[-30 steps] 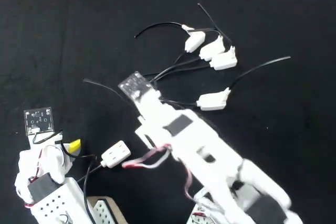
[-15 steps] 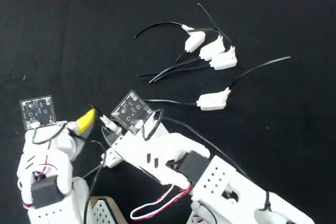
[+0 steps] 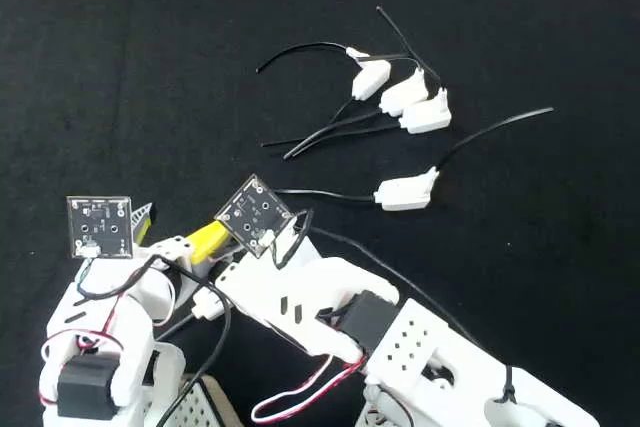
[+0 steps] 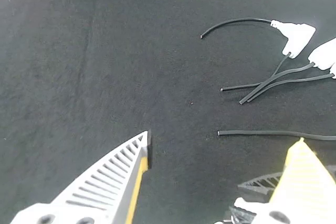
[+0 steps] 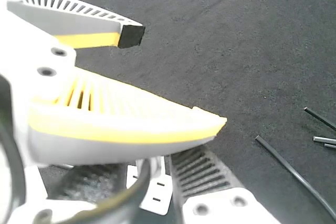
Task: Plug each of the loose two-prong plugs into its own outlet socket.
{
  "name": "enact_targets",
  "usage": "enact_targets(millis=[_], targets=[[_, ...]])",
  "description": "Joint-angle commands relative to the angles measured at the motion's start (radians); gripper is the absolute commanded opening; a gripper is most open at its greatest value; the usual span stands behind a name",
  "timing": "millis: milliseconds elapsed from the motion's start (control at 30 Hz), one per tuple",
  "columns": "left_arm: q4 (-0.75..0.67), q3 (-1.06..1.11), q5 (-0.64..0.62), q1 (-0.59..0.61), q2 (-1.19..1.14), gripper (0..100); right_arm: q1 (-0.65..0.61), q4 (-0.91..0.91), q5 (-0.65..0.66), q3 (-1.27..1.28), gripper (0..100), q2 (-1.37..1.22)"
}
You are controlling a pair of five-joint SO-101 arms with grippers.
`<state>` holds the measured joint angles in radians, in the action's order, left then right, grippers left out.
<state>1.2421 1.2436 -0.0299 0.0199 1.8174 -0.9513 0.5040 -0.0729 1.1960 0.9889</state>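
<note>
White socket [image 3: 207, 304] sits close beside the wide-open left claw [image 4: 224, 140], but the nearest loose plug [image 3: 405, 192] lies far off, closer to the right arm [image 3: 330, 297].

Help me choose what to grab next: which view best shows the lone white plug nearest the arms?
The high view: the lone white plug lies whole and unobstructed. The left wrist view catches a black cord running toward it; the right wrist view has cord ends at its edge, owner unclear.
</note>
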Motion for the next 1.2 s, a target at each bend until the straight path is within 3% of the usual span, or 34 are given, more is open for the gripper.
enact_targets(millis=[0,100,233,400,600,967,1167], targets=[[0.011,-0.042,0.055,0.068,0.002,40,0.006,0.011,-0.008,-0.015,1.1,0.012],[0.012,-0.015,0.098,0.209,0.002,40,0.015,0.112,-0.017,-0.036,1.1,0.01],[0.012,0.027,0.163,0.427,0.003,40,0.015,0.218,-0.127,-0.054,1.1,-0.005],[0.012,0.13,0.224,0.602,0.003,40,0.015,0.157,-0.301,-0.061,1.1,-0.163],[0.011,0.206,0.27,0.639,0.003,40,0.015,0.012,-0.396,-0.071,1.1,-0.404],[0.002,0.263,0.304,0.628,0.005,40,0.018,-0.08,-0.397,-0.039,1.1,-0.418],[0.003,0.265,0.304,0.628,0.005,40,0.086,-0.092,-0.393,-0.041,1.1,-0.417]])
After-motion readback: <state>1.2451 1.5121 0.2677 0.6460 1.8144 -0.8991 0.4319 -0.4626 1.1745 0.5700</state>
